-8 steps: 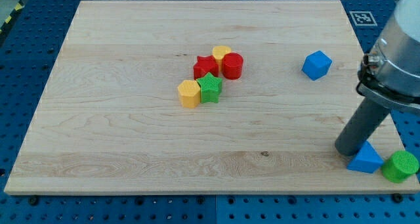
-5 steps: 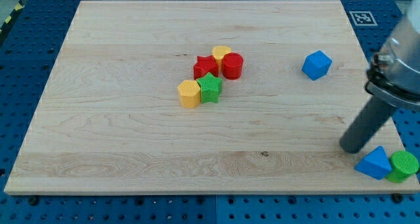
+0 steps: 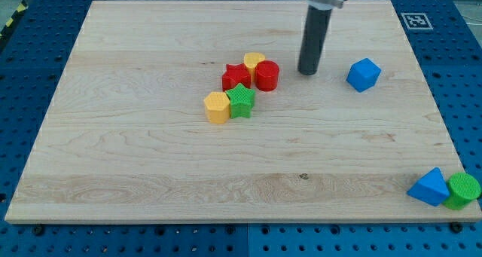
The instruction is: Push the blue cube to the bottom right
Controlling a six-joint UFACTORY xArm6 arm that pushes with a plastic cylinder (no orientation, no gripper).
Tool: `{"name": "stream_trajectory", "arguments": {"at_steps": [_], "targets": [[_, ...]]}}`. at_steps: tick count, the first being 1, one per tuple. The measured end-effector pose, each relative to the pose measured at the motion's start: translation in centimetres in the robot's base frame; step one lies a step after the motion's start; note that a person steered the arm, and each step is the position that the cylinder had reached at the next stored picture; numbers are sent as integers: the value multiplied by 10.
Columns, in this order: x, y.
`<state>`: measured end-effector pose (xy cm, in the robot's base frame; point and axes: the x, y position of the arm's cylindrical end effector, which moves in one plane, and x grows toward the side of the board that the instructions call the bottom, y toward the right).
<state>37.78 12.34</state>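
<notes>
Blue cube point(image 3: 364, 74) sits just right of our tip point(image 3: 306, 71); our end effector, a bare rod, grasps nothing.

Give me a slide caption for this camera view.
My tip rests between the red cylinder and the blue cube, touching neither.

My tip point(image 3: 306, 72) down, rod near-upright

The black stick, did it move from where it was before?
Yes. My tip went from the board's bottom right corner, near the blue triangle block, up and to the view's left. It now stands between the red cylinder and the blue cube.
</notes>
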Motion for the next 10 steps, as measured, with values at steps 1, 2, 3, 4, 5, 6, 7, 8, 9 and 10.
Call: {"name": "stream_trajectory", "arguments": {"at_steps": [1,2,3,4,5,6,7,8,9,10], "targets": [[15,59],[24,93],[1,93],[-4,116],[34,125],[77,126],[69,128],[57,107],[74,98],[105,108]]}}
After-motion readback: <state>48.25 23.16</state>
